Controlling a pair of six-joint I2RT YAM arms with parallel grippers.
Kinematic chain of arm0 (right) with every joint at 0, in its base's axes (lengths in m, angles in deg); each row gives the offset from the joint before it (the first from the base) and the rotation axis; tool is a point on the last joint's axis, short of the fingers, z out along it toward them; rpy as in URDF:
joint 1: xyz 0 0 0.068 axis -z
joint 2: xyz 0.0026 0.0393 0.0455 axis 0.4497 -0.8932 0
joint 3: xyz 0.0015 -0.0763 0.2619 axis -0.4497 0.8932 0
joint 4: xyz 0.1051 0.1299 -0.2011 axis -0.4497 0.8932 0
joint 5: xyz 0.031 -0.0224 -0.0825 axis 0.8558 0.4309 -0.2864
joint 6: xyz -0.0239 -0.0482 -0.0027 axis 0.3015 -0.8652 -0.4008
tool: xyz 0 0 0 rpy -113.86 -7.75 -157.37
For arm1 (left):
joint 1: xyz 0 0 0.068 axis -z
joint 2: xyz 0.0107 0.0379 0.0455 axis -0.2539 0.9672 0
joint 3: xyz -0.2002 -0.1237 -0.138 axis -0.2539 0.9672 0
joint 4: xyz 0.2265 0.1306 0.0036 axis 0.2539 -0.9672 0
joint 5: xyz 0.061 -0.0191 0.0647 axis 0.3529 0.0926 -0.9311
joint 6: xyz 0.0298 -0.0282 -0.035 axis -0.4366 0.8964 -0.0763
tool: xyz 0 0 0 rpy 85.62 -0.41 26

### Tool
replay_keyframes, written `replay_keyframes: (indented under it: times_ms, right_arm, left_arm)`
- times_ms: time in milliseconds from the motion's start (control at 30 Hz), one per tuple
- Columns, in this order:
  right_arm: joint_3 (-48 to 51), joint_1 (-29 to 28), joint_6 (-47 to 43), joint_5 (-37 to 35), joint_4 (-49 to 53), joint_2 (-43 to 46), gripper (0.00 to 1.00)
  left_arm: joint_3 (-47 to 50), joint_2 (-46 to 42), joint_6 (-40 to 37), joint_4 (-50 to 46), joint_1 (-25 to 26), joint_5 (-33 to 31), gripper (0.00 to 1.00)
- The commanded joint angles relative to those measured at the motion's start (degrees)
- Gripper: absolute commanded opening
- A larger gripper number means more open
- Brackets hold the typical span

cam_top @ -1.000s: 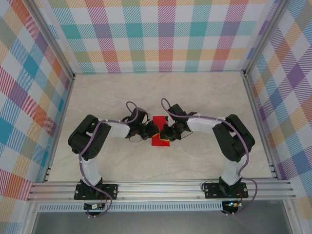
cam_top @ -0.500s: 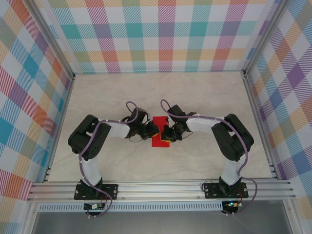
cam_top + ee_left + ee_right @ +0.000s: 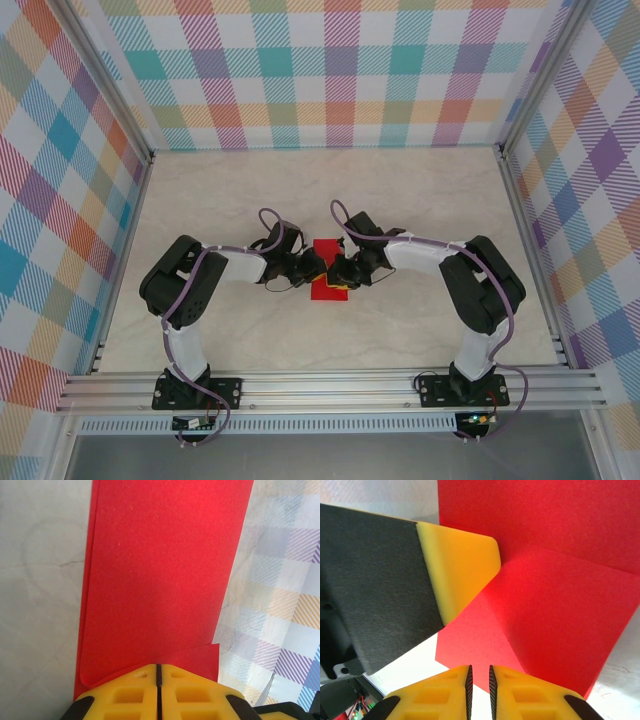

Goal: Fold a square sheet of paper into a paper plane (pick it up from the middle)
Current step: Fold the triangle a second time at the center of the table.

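my left gripper [image 3: 157, 674] is pinched tight on the creased square sheet of paper [image 3: 160, 570]. my right gripper [image 3: 479, 673]: narrow slit at its edge, cannot tell if gripping.

Red sheet [image 3: 160, 570] is running off both wrist views' top edges — L arm [image 3: 235, 268] & R arm [image 3: 420, 258] are covering its mid overhead.

The square sheet of paper [image 3: 160, 570] is showing as thin, matt red paper with a fine grainy surface, creasing sharply just ahead of the left tool [image 3: 157, 677]. That tool's fingers [image 3: 125, 697] are looking like matt yellow moulded plastic, backed by rough black facing. The right tool [image 3: 480, 672] is showing yellow plastic too. Left of the left tool, the tabletop [image 3: 40, 580] is gleaming softly, smooth and marble-veined.
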Motion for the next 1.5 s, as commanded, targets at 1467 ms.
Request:
replay_keyframes:
  times_ms: [1467]
  right_arm:
    - [-0.95,-0.54,-0.43,1.62,2.1,-2.41,0.2]
  left_arm:
    - [0.98,1.95,-2.11,-5.06,1.05,-1.51,0.08]
